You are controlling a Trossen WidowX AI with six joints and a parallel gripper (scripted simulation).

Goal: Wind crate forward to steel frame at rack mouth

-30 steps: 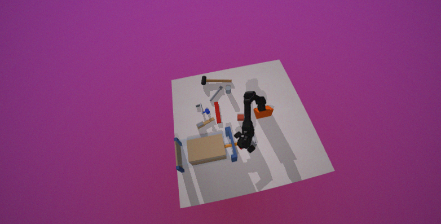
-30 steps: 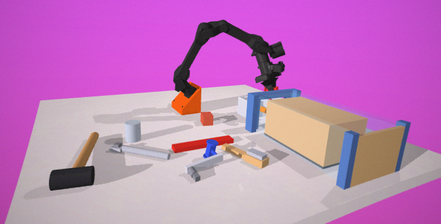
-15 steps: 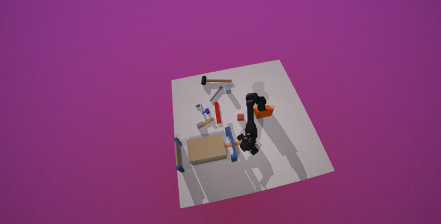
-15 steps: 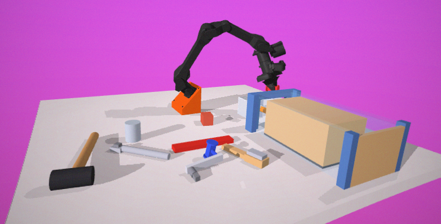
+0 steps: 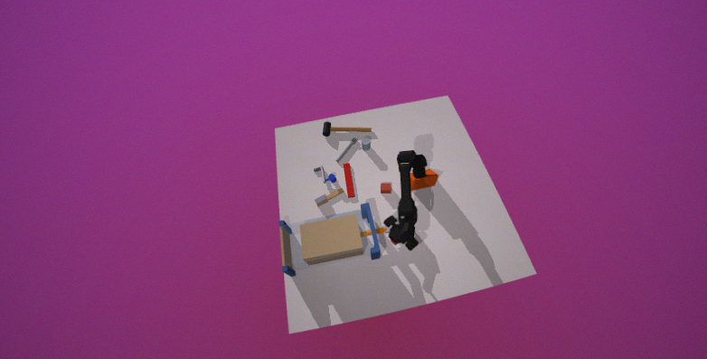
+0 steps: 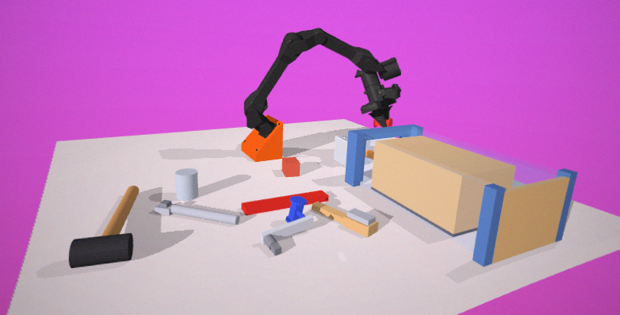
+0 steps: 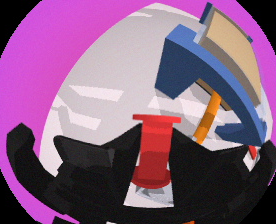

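My gripper (image 5: 393, 241) (image 6: 382, 123) (image 7: 154, 128) is shut on the red grip of the winch handle, above the winch. The grip (image 7: 155, 155) stands between the fingers. The handle's arm and key are mostly hidden. The pale winch (image 6: 341, 150) shows partly beside the rack; its top hole is hidden. The tan crate (image 5: 331, 235) (image 6: 415, 182) (image 7: 234, 40) sits flat in the cubby, with a small gap between its front and the blue steel frame (image 5: 372, 230) (image 6: 355, 159) (image 7: 179, 67). An orange strap (image 5: 381, 231) (image 6: 369, 153) (image 7: 207, 120) runs from the crate under the frame.
A red bar (image 5: 349, 180) (image 6: 284, 202), a grey crank with a blue knob (image 5: 332, 178) (image 6: 297, 209), a brush (image 6: 361, 221), a grey bar tool (image 6: 204, 214), a grey cylinder (image 6: 186, 184), a mallet (image 6: 101, 250) and a red cube (image 5: 386, 187) (image 6: 290, 167) lie on the bench.
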